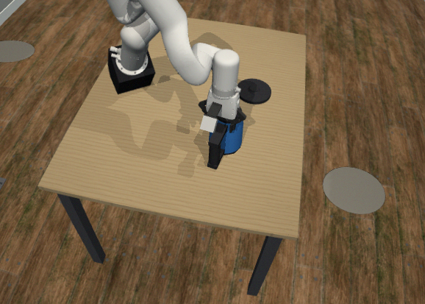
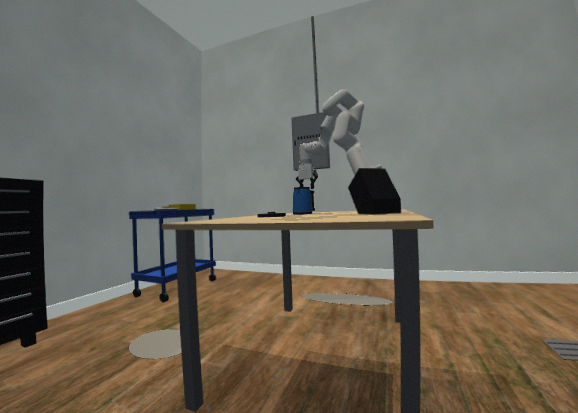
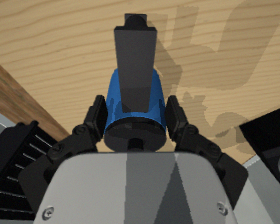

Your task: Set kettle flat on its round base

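Gripper: the gripper (image 3: 136, 120) points straight down over the kettle, its fingers spread apart on either side of the lid, gripping nothing.
Kettle: the blue kettle (image 1: 232, 139) stands upright on the table, off its base; its black lid and knob (image 3: 135, 143) sit right under the gripper's body.
Handle: the black handle (image 1: 215, 152) juts from the kettle toward the table's near edge in the top view, outside the gap between the fingers.
Table: a light wood table (image 1: 121, 176) on dark legs carries kettle, base and arm mount.
Base: the round black base (image 1: 259, 93) with its stud up lies flat, just beyond the kettle on the far side, apart from it.
Arm mount: the black pedestal (image 1: 123, 85) stands near the table's far left corner.
Room: a blue cart (image 2: 170, 212) stands by the wall in the exterior view.
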